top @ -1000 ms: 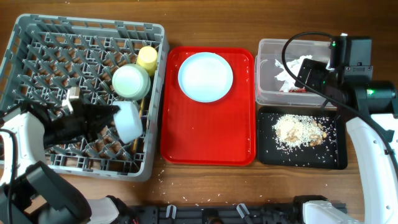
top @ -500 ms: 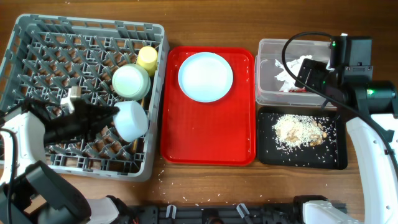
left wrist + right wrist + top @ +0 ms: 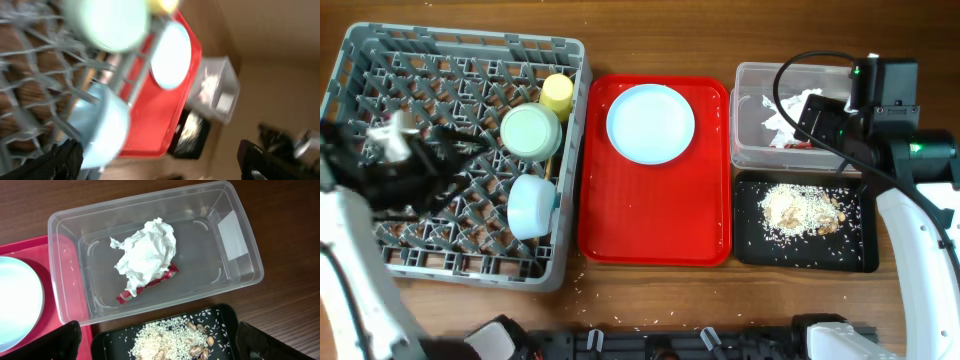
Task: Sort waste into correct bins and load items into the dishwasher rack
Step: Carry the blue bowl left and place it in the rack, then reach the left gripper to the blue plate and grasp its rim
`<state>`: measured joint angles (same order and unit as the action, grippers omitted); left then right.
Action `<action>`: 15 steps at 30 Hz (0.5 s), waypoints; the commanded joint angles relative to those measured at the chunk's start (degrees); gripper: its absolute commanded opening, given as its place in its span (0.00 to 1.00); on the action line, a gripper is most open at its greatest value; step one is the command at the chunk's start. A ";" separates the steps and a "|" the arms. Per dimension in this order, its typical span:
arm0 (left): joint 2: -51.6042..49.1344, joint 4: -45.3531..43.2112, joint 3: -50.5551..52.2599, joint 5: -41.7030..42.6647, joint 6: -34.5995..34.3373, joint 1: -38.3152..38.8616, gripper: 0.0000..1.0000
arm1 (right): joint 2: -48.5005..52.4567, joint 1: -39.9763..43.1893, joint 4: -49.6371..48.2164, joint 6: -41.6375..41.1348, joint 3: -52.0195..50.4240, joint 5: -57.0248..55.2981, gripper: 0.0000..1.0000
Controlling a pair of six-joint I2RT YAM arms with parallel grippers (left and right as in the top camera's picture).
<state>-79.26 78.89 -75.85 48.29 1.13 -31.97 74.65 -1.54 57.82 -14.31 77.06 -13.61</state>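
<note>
Nearest my edge of the table (image 3: 650, 300), loose pale grains (image 3: 582, 281) lie on the wood just off the dishwasher rack's (image 3: 380, 250) near right corner. Inside the rack, by its right wall, a pale blue bowl (image 3: 530, 205) lies on its side among the pegs, and a wooden chopstick (image 3: 92, 75) runs beside it. The left claw (image 3: 160, 147) hovers over the rack's middle, badly blurred from overhead. On its wrist view the two dark fingers (image 3: 60, 160) sit at opposite lower corners, spread wide, with nothing gripped. Near right, the shallow black tray (image 3: 855, 255) holds the beige food scraps (image 3: 800, 208), heaped toward its far side with stray grains around. The red tray (image 3: 655, 220) lies between the rack and the bins, its near half bare. Farther out, the pale blue plate (image 3: 650, 123) sits flat on its far half. Level with the plate, in the rack, sits the green bowl (image 3: 531, 131). Just beyond it is the yellow-green cup (image 3: 557, 95) against the right wall; I cannot tell whether the two touch. Far right, the clear tub (image 3: 748, 150) holds the crumpled napkin (image 3: 147, 252), with the red wrapper (image 3: 150, 286) poking out under its near edge. The right claw (image 3: 159, 335) hangs above where the tub meets the black tray, fingers (image 3: 55, 342) wide apart and empty.
</note>
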 commanded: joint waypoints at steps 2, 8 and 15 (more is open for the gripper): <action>1.97 -0.83 -0.81 -2.95 -2.93 16.00 0.42 | -0.61 0.24 -0.11 -0.74 0.09 -1.01 1.00; -0.28 -10.08 8.07 -28.09 -24.13 38.73 0.04 | -0.61 0.24 -0.13 -0.74 0.09 -1.01 1.00; -0.83 -8.17 8.74 -61.16 -33.53 40.68 0.21 | -0.61 0.24 -0.13 -0.74 0.09 -1.01 1.00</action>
<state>-79.99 69.63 -67.33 3.07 -27.33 9.32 74.65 -1.54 57.82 -14.31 77.06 -13.61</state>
